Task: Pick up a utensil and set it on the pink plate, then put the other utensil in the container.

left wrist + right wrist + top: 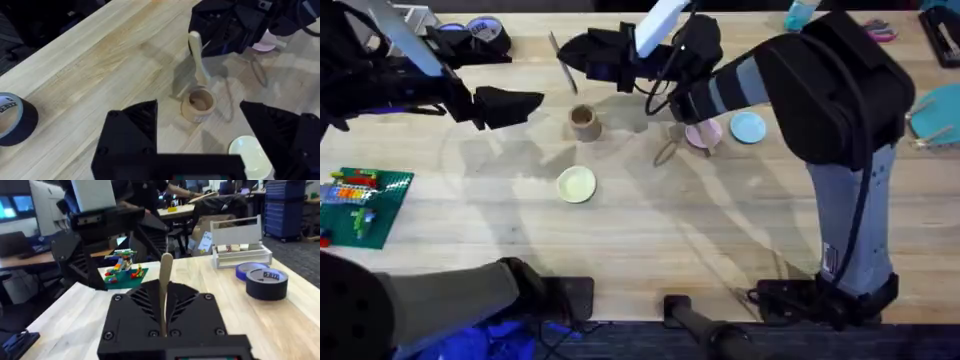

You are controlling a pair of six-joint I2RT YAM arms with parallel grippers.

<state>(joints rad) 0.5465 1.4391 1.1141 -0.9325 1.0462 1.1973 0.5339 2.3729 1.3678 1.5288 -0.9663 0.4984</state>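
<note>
**Item: spoon** (198,57). Light wood, thin handle. Held in the right end effector (578,62), whose fingers are closed on the handle; the right wrist view shows the stick rising straight up between the two black fingers. In the left wrist view its lower end hangs just above the container's mouth, slightly toward the far rim, and the shaft leans a little.

**Item: container** (584,122). Small tan cylinder, upright on the table (640,230), mouth open and seemingly empty. Narrow target, light body, likely to tip if nudged.

**Item: pink plate** (704,134). Partly under the right arm. A slim wooden piece, probably the fork (667,152), lies by its near edge; whether it rests on the plate you cannot tell from here.

**Item: left end effector** (200,145). Fingers spread wide, holding nothing, hovering near the container on its left side.

**Handling note, step in hand: lowering the spoon into the container.**
- Centre the tip over the mouth before you descend; it looks biased toward the rim.
- Bring the shaft nearer vertical so it does not catch the wall.
- Descend slowly and straight; a sideways push would likely topple the cup.
- Release only once the tip is well inside, then lift clear straight up so the fingers do not drag the handle.
- Keep the left arm where it cannot bump the cup.

**Nearby, not involved:** yellow dish (576,184), blue plate (748,127), tape roll (12,117).
</note>
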